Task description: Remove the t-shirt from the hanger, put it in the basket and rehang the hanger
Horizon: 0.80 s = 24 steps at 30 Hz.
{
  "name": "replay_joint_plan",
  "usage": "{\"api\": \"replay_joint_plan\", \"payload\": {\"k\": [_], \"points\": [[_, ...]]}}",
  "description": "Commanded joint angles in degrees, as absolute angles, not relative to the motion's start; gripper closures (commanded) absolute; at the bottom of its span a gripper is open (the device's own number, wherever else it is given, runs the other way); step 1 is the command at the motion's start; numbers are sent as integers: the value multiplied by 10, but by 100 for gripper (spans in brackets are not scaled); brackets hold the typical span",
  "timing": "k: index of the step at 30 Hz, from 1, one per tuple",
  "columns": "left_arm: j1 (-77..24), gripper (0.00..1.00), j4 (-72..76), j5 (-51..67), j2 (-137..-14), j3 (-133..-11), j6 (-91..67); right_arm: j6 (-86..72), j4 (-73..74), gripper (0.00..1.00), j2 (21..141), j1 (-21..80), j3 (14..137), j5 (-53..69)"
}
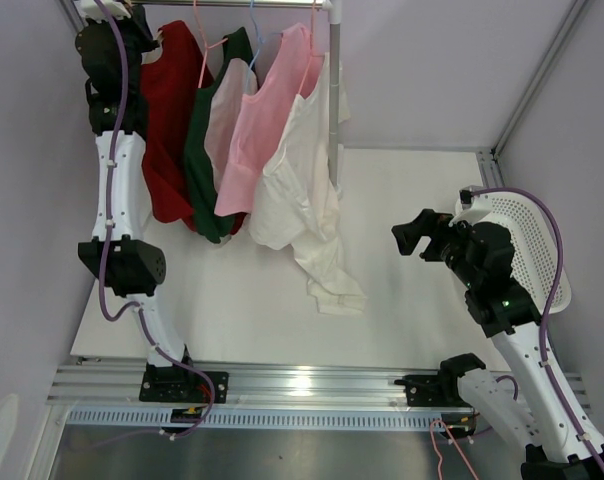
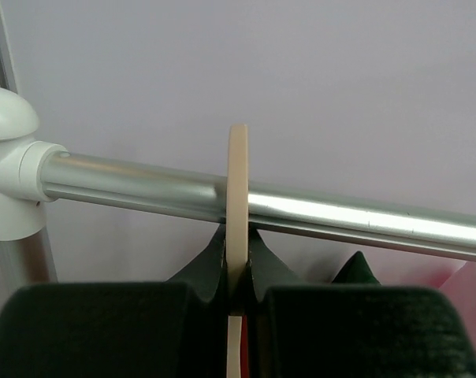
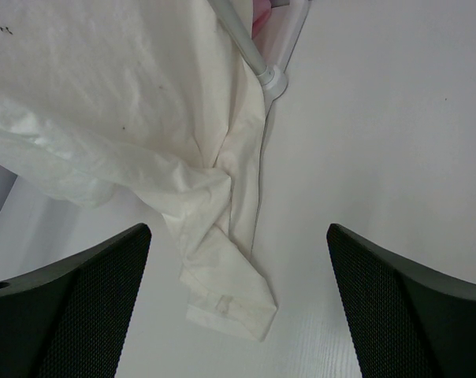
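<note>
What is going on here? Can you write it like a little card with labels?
Left gripper: shut on the cream hanger hook at the rail
Right gripper: open, holding nothing, above the table
On the rail: red shirt, green shirt, pink shirt, white shirt
White shirt: its bottom end trails on the table
Shirt off hanger: not yet
</note>
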<state>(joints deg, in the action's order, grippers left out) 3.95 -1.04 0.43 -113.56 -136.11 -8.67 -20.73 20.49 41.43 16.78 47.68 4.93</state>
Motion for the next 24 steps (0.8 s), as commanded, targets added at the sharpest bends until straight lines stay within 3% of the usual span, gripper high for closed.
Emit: {"api": "replay_joint_plan", "payload": {"k": [1, 24], "points": [[43, 99, 40, 24, -1083, -1400, -103, -200, 185, 0, 410, 171, 474, 53], [44, 99, 39, 8, -912, -1223, -118, -202, 183, 0, 400, 172, 477, 83]]}}
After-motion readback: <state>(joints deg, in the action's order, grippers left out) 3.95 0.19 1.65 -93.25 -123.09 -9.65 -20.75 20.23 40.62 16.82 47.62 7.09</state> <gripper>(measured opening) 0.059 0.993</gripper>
